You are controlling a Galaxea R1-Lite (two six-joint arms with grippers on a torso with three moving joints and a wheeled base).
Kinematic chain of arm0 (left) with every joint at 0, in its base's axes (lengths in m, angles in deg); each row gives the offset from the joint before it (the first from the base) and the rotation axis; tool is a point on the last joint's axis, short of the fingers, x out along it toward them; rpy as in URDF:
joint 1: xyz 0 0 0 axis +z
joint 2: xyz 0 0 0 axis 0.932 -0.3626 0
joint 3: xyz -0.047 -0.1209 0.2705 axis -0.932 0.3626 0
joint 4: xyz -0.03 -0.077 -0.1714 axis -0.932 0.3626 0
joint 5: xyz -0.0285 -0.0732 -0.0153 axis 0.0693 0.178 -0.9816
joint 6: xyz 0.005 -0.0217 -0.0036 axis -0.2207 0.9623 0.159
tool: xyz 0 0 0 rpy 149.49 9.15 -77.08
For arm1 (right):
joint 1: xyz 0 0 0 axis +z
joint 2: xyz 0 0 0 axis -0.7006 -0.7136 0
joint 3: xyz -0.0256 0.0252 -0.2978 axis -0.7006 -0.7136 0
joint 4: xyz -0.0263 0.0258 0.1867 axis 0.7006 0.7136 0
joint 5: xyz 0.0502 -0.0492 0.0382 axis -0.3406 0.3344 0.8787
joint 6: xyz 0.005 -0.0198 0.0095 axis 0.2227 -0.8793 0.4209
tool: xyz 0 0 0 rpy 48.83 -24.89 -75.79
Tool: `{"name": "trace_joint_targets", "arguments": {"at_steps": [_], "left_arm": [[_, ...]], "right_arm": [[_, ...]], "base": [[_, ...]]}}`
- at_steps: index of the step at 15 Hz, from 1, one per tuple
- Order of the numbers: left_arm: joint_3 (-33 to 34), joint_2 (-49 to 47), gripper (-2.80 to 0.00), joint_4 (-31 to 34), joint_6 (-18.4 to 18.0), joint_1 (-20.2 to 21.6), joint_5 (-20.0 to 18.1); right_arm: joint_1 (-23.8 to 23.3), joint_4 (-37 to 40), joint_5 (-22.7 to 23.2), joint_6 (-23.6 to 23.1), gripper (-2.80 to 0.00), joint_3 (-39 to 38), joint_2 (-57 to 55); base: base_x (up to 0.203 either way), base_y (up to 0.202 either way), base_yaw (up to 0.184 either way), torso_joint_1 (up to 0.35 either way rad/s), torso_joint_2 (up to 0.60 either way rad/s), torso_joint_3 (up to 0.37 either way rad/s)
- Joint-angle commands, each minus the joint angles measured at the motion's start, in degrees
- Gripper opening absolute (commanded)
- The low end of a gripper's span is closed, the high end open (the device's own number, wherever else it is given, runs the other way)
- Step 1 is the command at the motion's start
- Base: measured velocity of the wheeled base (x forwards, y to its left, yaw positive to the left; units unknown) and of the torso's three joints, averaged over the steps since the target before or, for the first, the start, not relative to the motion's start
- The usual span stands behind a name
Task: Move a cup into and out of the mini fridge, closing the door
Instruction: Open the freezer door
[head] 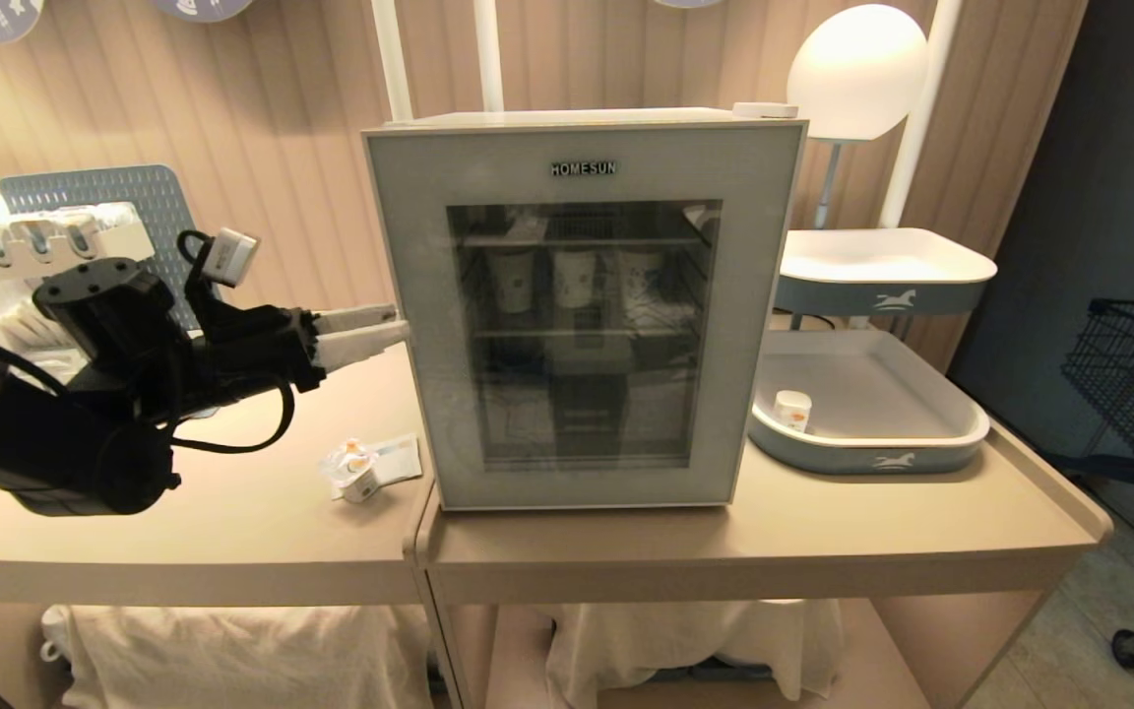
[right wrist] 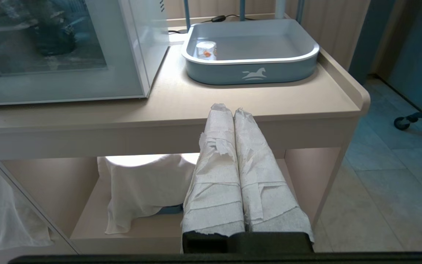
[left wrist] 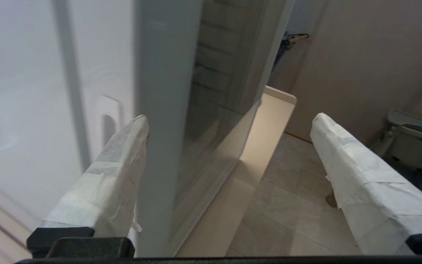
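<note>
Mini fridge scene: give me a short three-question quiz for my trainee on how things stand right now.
1. True or false: the grey-framed glass door of the white boxy mini fridge is shut.
2. Pick one: the left gripper is at the door's A) left edge, jaws open; B) top edge, jaws shut; C) right edge, jaws open.
3. Fill in: the small white pot with an orange band stands in the grey-blue ___ to the right of the fridge.

Key: 1 true; 2 A; 3 tray.
</note>
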Motion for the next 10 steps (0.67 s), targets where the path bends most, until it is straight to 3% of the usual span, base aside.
{"name": "trace_joint_targets", "arguments": {"at_steps": [1, 7, 10], "left_arm": [[0.3, -1.6, 0.0, -0.5, 0.0, -1.0, -0.3], [2.0, -2.9, 0.0, -0.6, -2.1, -0.8, -0.2], [2.9, -4.2, 0.0, -1.7, -3.4, -0.7, 1.7]], "right_arm": [[0.0, 0.0, 0.0, 0.0, -2.8, 0.0, -0.1], [0.0, 0.0, 0.0, 0.0, -2.8, 0.0, -0.1], [0.0, 0.0, 0.0, 0.0, -2.8, 0.0, -0.1]], "base": [[0.0, 0.0, 0.0, 0.0, 0.0, 0.0], [0.0, 0.0, 0.0, 0.0, 0.0, 0.0], [0.0, 0.0, 0.0, 0.0, 0.0, 0.0]]}}
